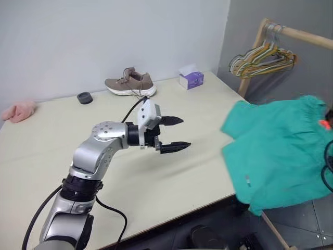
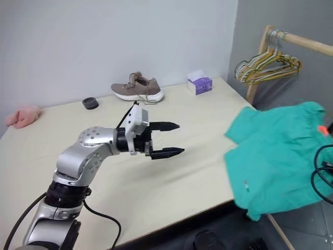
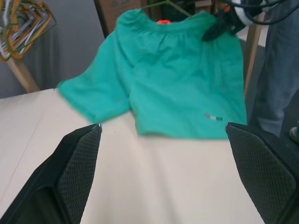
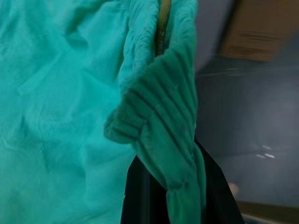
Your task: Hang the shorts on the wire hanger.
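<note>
The shorts [image 1: 281, 148] hang off the worktop's [image 1: 62, 140] right edge, lifted by the right gripper [image 4: 180, 186], its jaws clenched on the gathered waistband with the wire hanger [image 4: 162, 28] threaded inside. Hanging looks nearly done. Waistband points right, legs left, lying crosswise. The left gripper [image 1: 173, 134] hovers released.

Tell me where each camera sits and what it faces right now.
Left and right eye views: head-mounted, looking down over the cream table; left arm and open left tool show, teal-green fabric shorts at right.
Left wrist view: on the left wrist, looking between its fingers across the table at the shorts.
Right wrist view: on the right wrist, close on the gathered waistband; right tool shut on it, thin olive-green wire hanger inside.
All views share the shorts.
</note>
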